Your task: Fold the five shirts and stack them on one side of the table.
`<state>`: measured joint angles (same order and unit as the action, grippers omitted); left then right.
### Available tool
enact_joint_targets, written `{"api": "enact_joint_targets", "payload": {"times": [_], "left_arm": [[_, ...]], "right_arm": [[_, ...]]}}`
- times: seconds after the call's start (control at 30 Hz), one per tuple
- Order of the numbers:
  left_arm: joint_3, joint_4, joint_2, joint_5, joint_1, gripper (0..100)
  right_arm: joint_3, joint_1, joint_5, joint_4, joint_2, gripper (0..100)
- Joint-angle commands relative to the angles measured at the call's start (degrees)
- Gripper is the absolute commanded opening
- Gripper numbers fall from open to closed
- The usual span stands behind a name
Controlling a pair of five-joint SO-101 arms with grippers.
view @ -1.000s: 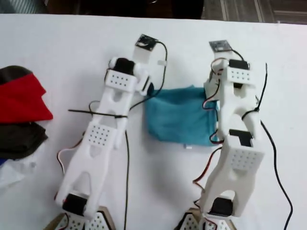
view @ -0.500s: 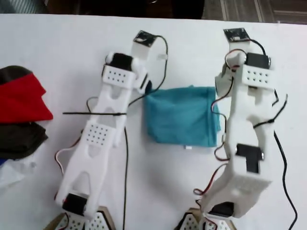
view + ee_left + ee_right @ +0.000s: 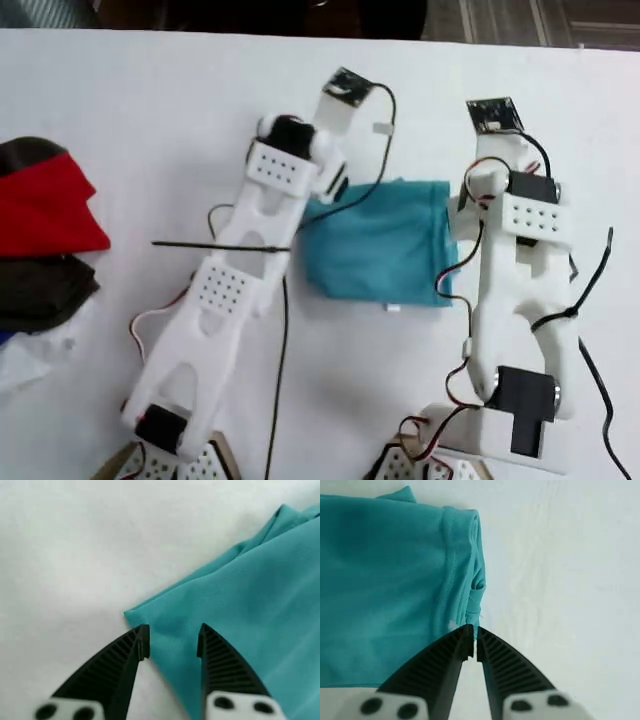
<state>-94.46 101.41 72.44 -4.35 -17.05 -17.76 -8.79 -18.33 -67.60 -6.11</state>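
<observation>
A folded teal shirt (image 3: 380, 248) lies flat between the two arms. In the left wrist view my left gripper (image 3: 172, 641) is open, its black fingers either side of the teal shirt's (image 3: 240, 595) corner, low over the table. In the high view this gripper (image 3: 336, 186) sits at the shirt's far left corner. My right gripper (image 3: 474, 641) is shut, with nothing seen between its tips, right beside the seamed right edge of the shirt (image 3: 385, 580). The right arm (image 3: 515, 270) stands along the shirt's right side.
Other shirts are heaped at the table's left edge: a red one (image 3: 45, 205), a black one (image 3: 40, 285) and a pale one (image 3: 25, 360). White tabletop (image 3: 150, 90) stretches beyond the arms. Loose black cables (image 3: 275, 380) trail from both arms.
The left arm has swung right, to the teal shirt's far left corner. The right arm has shifted slightly to the right, its gripper beside the shirt's right edge.
</observation>
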Motion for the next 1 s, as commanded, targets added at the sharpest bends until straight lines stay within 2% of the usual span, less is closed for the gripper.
{"api": "enact_joint_targets", "payload": {"times": [0.0,0.1,0.33,0.5,0.7,0.97], "left_arm": [[0.66,1.41,-7.38,0.62,-0.35,18],[8.92,1.32,-12.84,0.88,-0.44,18],[37.32,1.05,-30.33,5.54,-1.41,18],[51.38,-0.79,-39.12,5.80,-5.36,18],[70.73,-14.86,-44.48,5.89,-9.23,18],[92.53,-29.80,-50.37,5.63,-5.71,18]], "right_arm": [[2.90,-2.59,1.14,0.31,0.57,2.5],[4.48,-3.74,1.23,-1.10,1.89,2.5],[5.10,-3.38,1.32,-1.27,2.77,2.5],[5.19,-3.38,1.41,-1.10,2.77,2.5],[5.19,-3.82,1.41,-1.27,2.77,2.5],[4.92,-6.90,0.97,-1.36,2.86,2.5]]}}
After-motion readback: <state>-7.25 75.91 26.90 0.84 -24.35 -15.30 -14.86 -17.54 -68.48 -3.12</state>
